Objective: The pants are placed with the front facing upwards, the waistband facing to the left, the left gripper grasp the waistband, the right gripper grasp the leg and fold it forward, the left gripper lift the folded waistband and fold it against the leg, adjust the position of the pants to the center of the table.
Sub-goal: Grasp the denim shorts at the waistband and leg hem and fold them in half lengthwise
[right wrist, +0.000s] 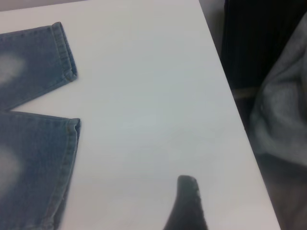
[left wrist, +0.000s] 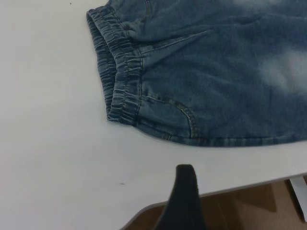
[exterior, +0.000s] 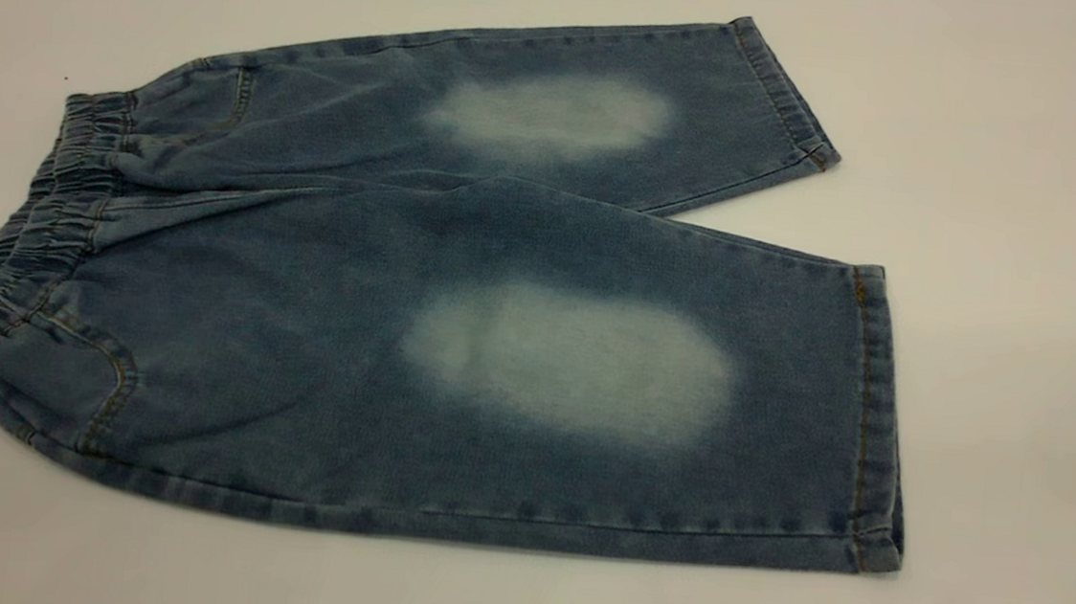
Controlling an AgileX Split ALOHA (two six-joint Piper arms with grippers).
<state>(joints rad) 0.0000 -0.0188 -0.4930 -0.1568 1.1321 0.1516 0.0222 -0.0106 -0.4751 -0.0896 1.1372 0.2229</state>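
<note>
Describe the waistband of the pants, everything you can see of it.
The waistband is a gathered, ruched band of blue denim, elastic by its look, running across the left end of the pants. It lies flat on the white table, puckered in close vertical folds, with front and back layers slightly offset so two edges show. Tan stitching borders it. Nothing grips or touches it; the left gripper is apart from it, near the table's edge.

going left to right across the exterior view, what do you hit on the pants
Bare table → gathered waistband → front pocket seam → pale faded ovals on the two legs → stitched leg hems → bare table again. The pants lie flat and unfolded; no gripper appears in this view.
</note>
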